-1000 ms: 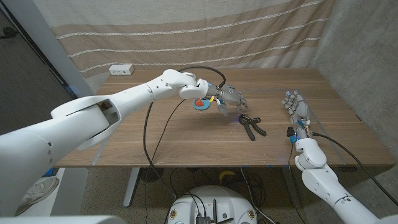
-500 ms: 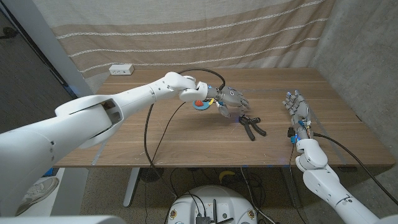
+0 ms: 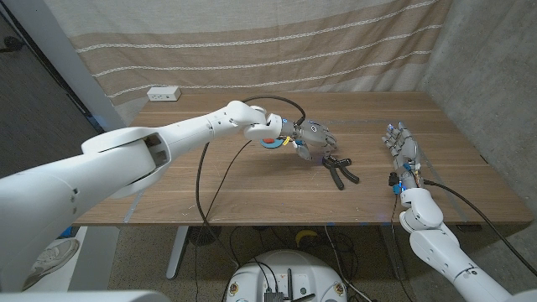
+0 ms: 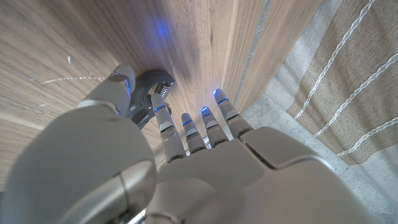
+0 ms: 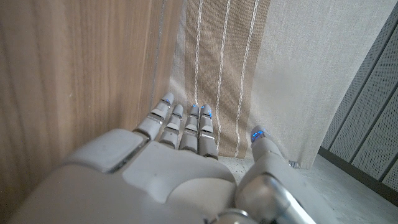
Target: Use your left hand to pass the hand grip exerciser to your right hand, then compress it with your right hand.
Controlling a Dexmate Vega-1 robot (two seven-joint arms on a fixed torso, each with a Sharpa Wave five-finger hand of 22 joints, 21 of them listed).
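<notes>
**Left hand poised over the grip exerciser, right hand waiting apart**

The fingers (image 4: 186, 127) of the left hand (image 3: 315, 137) are spread and slightly curled, reaching down toward the hand grip exerciser (image 3: 339, 169) with nothing held between them. In the left wrist view the thumb sits just beside the black coiled end of the exerciser (image 4: 151, 93), and the other fingertips point past it along the wood grain; whether any fingertip touches the tool cannot be told. In the head view the left hand hangs just above the far-left end of the exerciser, its arm stretching across the worktop (image 3: 210, 184) from the robot's left side.

The exerciser lies on the worktop right of centre, its black handles splayed toward the front edge.

The right hand (image 3: 401, 144) stands on edge near the right side of the worktop, well apart from the exerciser, fingers (image 5: 186, 127) straight, close together and holding nothing.

Behind the left wrist, a blue disc with an orange-red centre (image 3: 270, 141) lies on the wood. A white power strip (image 3: 164, 94) rests at the far left corner, before a striped cloth backdrop (image 3: 252, 42).
</notes>
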